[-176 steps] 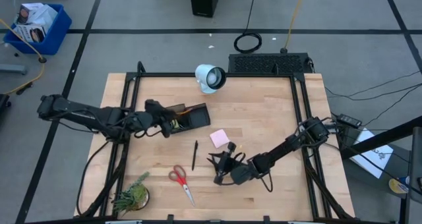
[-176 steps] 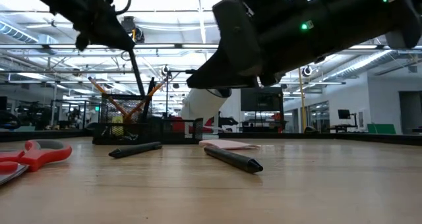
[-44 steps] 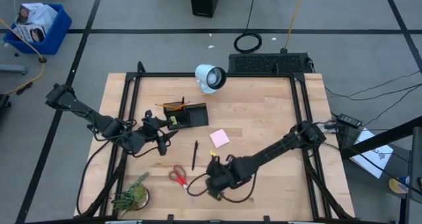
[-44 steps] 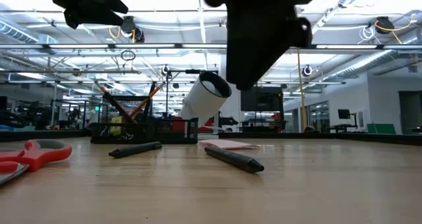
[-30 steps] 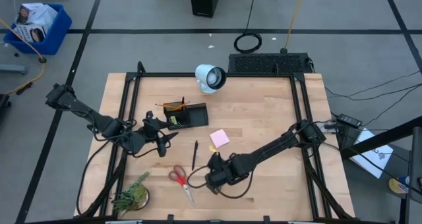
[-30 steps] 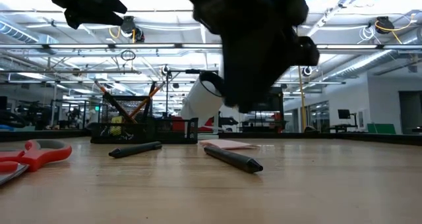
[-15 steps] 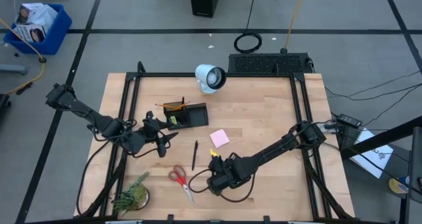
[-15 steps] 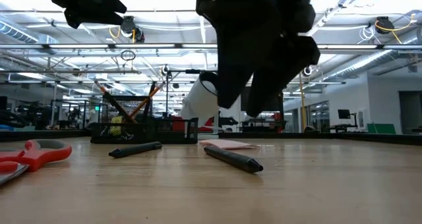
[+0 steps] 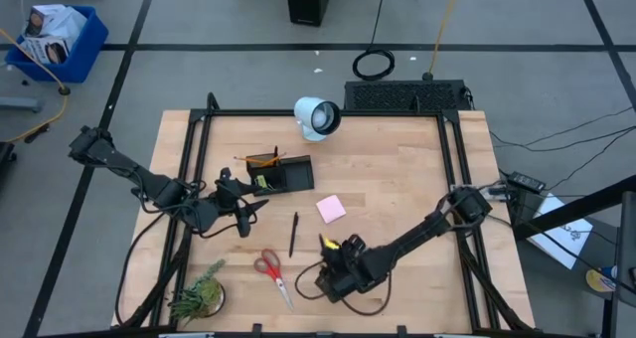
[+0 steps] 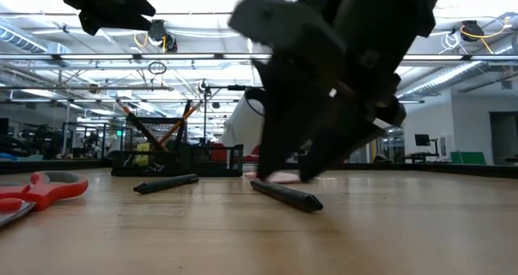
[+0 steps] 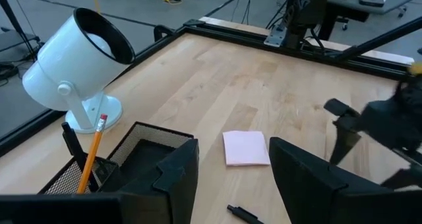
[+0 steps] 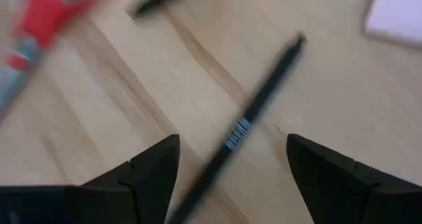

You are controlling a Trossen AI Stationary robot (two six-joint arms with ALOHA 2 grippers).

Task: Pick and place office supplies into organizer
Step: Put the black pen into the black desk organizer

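Now, by parts, as I stand:
Right gripper: low over the table's near middle, my fingers spread wide and empty, one either side of a black pen lying flat on the wood.
Change: a second ago these fingers were much narrower and I hung higher; I have dropped and opened since, and the pen has not moved.
Meaning: I judge this the approach to a pick; closing on the pen's barrel comes next, nothing is gripped yet.
Left gripper: waiting above the table just beside the organizer, fingers partly apart, holding nothing I can see.
Organizer: near the white lamp, pencils upright in it.
Remaining loose: second pen, pink sticky pad, red scissors.
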